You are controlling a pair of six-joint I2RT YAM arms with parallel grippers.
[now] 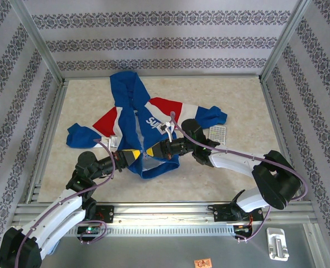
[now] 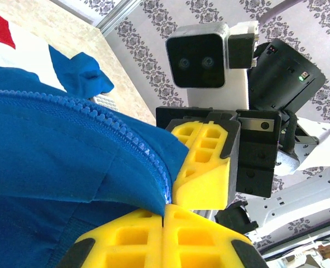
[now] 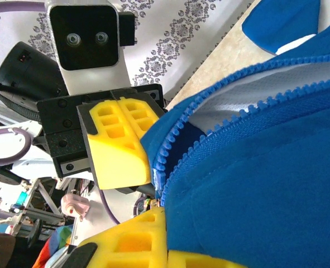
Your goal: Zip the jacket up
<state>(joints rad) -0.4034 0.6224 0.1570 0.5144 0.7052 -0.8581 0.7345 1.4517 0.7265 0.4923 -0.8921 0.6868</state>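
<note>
The jacket lies spread on the table, blue with red and white panels, hood toward the back. Its front zipper stands apart, and two separate rows of blue teeth show in the right wrist view. My left gripper and right gripper meet tip to tip at the bottom hem. In the left wrist view my left gripper is shut on the blue hem edge beside the zipper teeth. Opposite it are the right gripper's yellow fingers. My right gripper is shut on the other front edge, facing the left gripper's fingers.
A small white gridded piece lies right of the jacket, near the right arm. Another small white piece sits by the left sleeve. Metal frame posts and patterned walls enclose the table. A white clip lies outside the front rail.
</note>
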